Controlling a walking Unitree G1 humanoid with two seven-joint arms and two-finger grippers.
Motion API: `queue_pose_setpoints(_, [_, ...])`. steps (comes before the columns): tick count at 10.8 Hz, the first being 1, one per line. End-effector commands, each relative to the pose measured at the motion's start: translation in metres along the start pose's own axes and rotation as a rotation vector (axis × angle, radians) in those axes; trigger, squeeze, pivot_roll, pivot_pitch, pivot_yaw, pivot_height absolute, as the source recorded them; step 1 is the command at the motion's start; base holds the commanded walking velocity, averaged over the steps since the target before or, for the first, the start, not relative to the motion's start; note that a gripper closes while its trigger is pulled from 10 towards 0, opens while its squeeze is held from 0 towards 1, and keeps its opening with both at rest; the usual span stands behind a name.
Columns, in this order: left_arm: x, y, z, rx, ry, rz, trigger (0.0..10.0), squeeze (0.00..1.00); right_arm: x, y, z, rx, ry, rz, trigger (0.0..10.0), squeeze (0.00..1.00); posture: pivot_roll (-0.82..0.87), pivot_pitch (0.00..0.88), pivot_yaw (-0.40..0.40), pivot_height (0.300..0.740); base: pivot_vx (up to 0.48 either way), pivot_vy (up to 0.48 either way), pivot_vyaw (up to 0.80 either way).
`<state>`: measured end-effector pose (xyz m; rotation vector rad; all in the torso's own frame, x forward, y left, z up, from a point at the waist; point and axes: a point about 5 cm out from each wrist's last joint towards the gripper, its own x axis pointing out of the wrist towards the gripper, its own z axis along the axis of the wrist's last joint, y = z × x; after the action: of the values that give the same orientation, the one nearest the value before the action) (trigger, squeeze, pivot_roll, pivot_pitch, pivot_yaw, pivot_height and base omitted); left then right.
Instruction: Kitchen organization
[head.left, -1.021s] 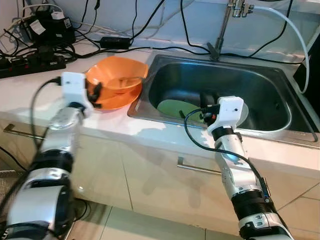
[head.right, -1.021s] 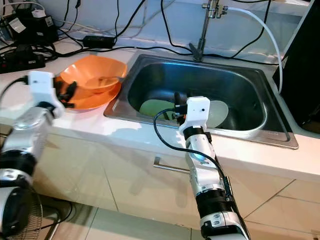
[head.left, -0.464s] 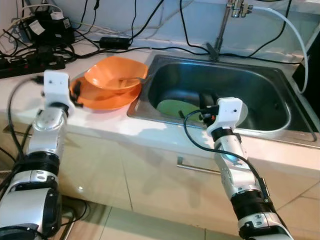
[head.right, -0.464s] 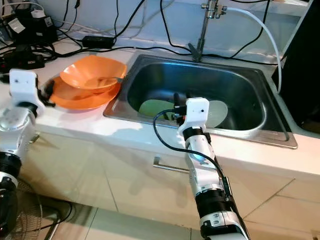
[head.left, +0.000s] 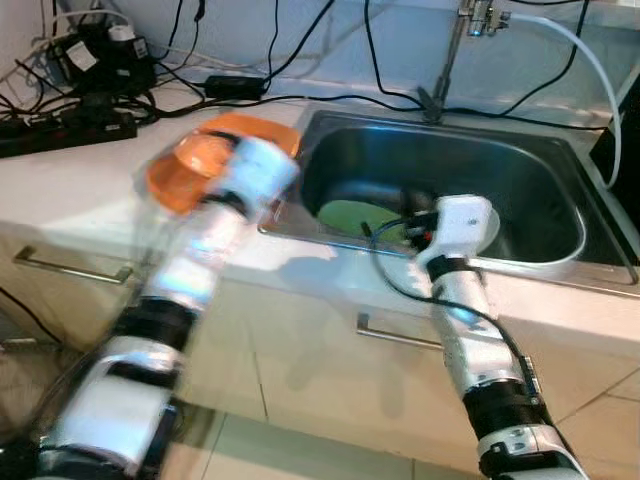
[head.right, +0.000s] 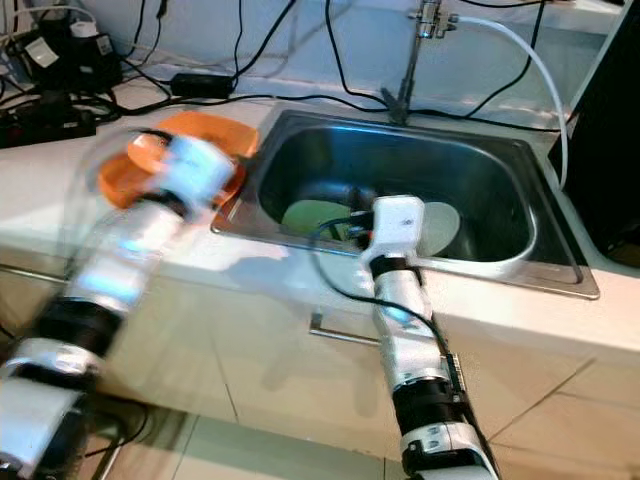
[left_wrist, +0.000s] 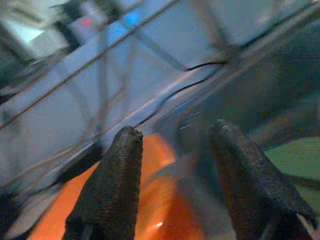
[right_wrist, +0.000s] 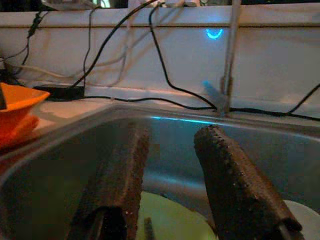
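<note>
Stacked orange plastic bowls (head.left: 180, 170) on the white surface (head.left: 70, 185), just beside the open, empty, motion-blurred left gripper (left_wrist: 172, 165): likely light, rigid, slippery; best pinched at the rim; right gripper (right_wrist: 167, 175) open, empty, over the steel sink (head.left: 540, 180).

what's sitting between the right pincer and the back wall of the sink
In the right wrist view, past the open right pincer lies a green plate on the steel sink's floor, then bare metal up to the back wall.
</note>
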<state>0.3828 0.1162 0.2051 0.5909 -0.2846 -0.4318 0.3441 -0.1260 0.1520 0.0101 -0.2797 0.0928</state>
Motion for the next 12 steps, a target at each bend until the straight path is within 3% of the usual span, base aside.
queue_pose_setpoints(1, [0.005,-0.005,0.003,0.029,0.005,-0.041,10.0,1.00,0.002,0.000,0.004,0.005,-0.020,-0.008,10.0,0.00,0.15,0.017,0.024,0.740,0.000,0.000,0.00])
queue_pose_setpoints(2, [0.011,-0.010,0.005,0.051,0.010,-0.062,10.0,0.00,0.000,0.001,0.003,0.006,-0.021,-0.012,10.0,0.00,0.15,0.030,0.035,0.740,0.000,0.000,0.00])
queue_pose_setpoints(5, [0.027,-0.002,0.022,0.104,-0.013,-0.008,10.0,0.00,-0.009,0.000,0.001,0.012,-0.017,-0.030,10.0,0.00,0.13,0.060,0.050,0.740,0.000,0.000,0.00])
queue_pose_setpoints(7, [0.029,0.005,0.027,0.113,-0.029,0.012,10.0,0.00,-0.014,-0.001,-0.001,0.012,-0.010,-0.039,10.0,0.00,0.13,0.079,0.054,0.740,0.000,0.000,0.00])
queue_pose_setpoints(12, [0.034,0.007,0.017,0.074,0.054,0.049,10.0,0.00,-0.030,-0.004,-0.005,0.007,0.016,-0.056,10.0,0.00,0.11,0.120,0.071,0.740,0.000,0.000,0.00])
